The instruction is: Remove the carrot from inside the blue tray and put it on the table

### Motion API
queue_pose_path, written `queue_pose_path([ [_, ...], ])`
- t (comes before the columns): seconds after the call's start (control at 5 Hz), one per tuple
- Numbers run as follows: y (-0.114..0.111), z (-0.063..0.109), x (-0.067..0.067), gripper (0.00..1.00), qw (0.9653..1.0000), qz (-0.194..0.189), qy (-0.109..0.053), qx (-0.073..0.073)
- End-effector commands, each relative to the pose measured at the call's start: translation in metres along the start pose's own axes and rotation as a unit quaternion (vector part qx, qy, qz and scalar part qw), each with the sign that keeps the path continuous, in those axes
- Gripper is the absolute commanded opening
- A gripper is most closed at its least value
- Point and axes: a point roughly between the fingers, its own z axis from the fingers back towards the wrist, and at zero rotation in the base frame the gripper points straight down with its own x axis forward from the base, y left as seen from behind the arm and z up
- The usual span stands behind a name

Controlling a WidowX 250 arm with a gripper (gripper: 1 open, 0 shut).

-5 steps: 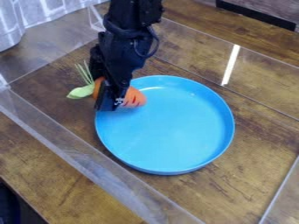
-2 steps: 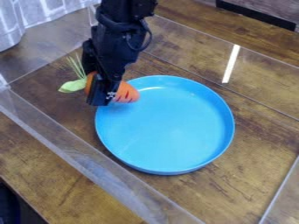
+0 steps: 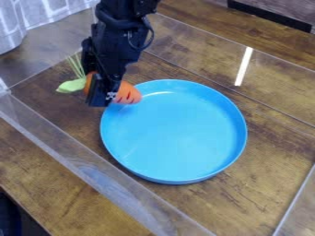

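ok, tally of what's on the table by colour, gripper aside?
Blue: 1, the blue tray
Orange with yellow-green top: 1, the carrot, held in the gripper at the tray's left rim
Total: 2
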Motion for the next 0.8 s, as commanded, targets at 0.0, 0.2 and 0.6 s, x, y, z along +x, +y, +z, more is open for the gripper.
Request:
queue_pose_path([
  [0.0, 0.017, 0.016, -0.002, 0.0, 0.9991, 0.019, -0.028, 0.025],
  [0.2, 0.022, 0.01, -0.004, 0.0, 0.9992, 0.02, -0.022, 0.026],
  [0.6, 0.032, -0.01, -0.004, 0.0, 0.9994, 0.02, -0.011, 0.027],
])
